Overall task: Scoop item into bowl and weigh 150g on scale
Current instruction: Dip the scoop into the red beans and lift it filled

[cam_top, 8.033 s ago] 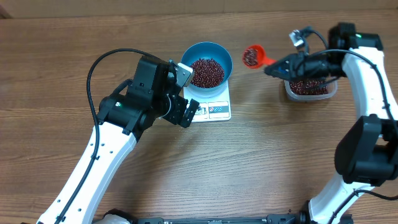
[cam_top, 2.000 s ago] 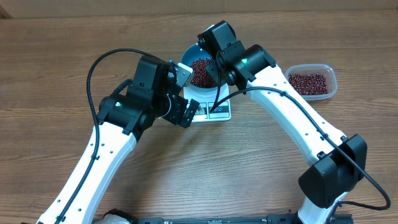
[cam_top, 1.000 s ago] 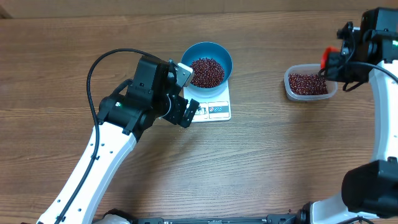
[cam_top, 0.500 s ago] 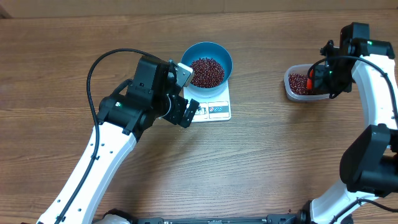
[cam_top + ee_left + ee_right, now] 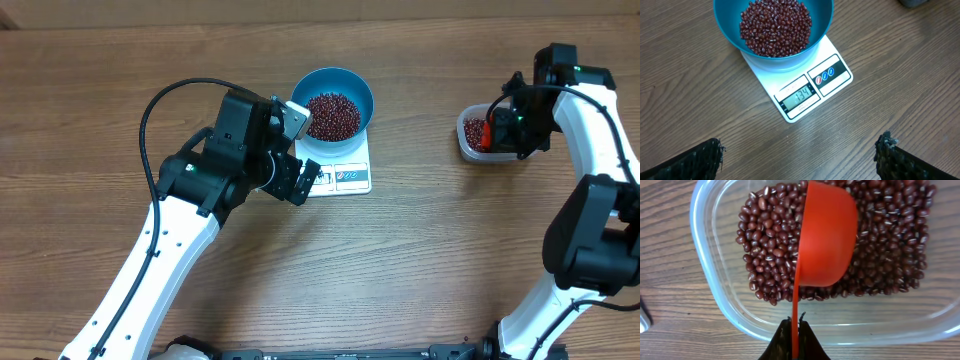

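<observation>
The left hand (image 5: pixel 800 150) hangs over the wooden surface (image 5: pixel 420 260) on the near side of the scale, its two fingers spread wide with nothing between them; only their dark tips show at the bottom corners of the left wrist view.

Just beyond it lies the scale (image 5: pixel 812 85), white and flat, set square to the surface's edge. Its display (image 5: pixel 799 95) faces the left hand and reads 134, with a small label beside it on the same front edge.

The blue bowl (image 5: pixel 771 62) stands on the far part of the scale, upright, covering most of the platform. It holds a heap of dark red-brown beans (image 5: pixel 775 25) that fills its floor and climbs part of the way up the wall, with a wide band of bare blue left below the rim.

Well apart from the scale, toward the right side of the surface, sits a clear plastic tub (image 5: pixel 715 295) with rounded corners. A layer of the same beans covers its bottom, thinner along the near wall.

The right hand (image 5: pixel 796 330) is pinched tight on the thin handle of a red scoop (image 5: pixel 827 235). The scoop's cup is inside the tub, turned on its side, its rounded back toward the right in the wrist view. Whether it holds any beans cannot be told.
</observation>
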You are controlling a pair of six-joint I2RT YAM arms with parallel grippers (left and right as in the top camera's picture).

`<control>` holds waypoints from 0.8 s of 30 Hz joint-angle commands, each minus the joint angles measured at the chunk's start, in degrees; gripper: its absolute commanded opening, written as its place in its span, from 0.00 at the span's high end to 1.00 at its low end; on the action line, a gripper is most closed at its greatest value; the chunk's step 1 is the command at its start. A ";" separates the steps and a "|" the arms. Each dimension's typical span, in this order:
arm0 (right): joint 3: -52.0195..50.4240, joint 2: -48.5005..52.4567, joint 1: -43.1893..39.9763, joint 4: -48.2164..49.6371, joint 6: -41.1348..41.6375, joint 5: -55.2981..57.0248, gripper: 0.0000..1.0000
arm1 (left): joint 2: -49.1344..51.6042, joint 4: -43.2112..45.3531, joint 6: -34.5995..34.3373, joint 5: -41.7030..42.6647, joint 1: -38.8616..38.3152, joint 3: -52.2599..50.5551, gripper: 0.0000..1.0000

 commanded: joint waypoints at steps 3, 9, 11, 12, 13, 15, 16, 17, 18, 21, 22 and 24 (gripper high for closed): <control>-0.20 0.90 0.87 -0.09 -3.04 -7.54 0.96 | -0.33 0.22 -0.74 -0.35 -0.02 -0.11 0.00; -0.13 0.83 -0.46 -0.33 -3.04 -11.54 0.96 | -0.33 0.22 -0.74 -0.35 -0.02 -0.11 0.01; -0.11 0.74 -1.44 -0.44 -3.02 -12.37 0.96 | -0.33 0.22 -0.74 -0.35 -0.02 -0.11 0.01; -0.04 0.68 -2.08 -0.57 -3.02 -12.94 0.96 | -0.33 0.22 -0.74 -0.35 -0.02 -0.11 0.00; 0.02 0.57 -2.64 -0.74 -3.02 -13.31 0.96 | -0.33 0.22 -0.74 -0.35 -0.02 -0.11 0.01; 0.39 0.37 -4.61 -1.16 -3.04 -14.67 0.96 | -0.33 0.20 -0.74 -0.33 -0.02 -0.11 0.00; 0.68 0.26 -5.86 -1.42 -3.04 -15.63 0.96 | -0.33 0.20 -0.74 -0.35 -0.02 -0.11 0.00; 0.87 0.15 -7.08 -1.66 -3.06 -16.33 0.96 | -0.33 0.20 -0.74 -0.35 -0.02 -0.11 0.00; 0.98 0.07 -7.74 -1.86 -3.06 -16.59 0.96 | -0.33 0.22 -0.74 -0.35 -0.02 -0.11 0.00; 1.16 -0.35 -10.38 -2.56 -3.61 -19.17 0.96 | -0.33 0.20 -0.74 -0.35 -0.02 -0.11 0.01; 1.16 -0.59 -11.19 -3.02 -4.87 -21.03 0.96 | -0.33 0.20 -0.74 -0.35 -0.02 -0.11 0.00; 1.16 -1.03 -12.52 -3.85 -7.26 -24.83 0.96 | -0.33 0.20 -0.74 -0.35 -0.02 -0.11 0.00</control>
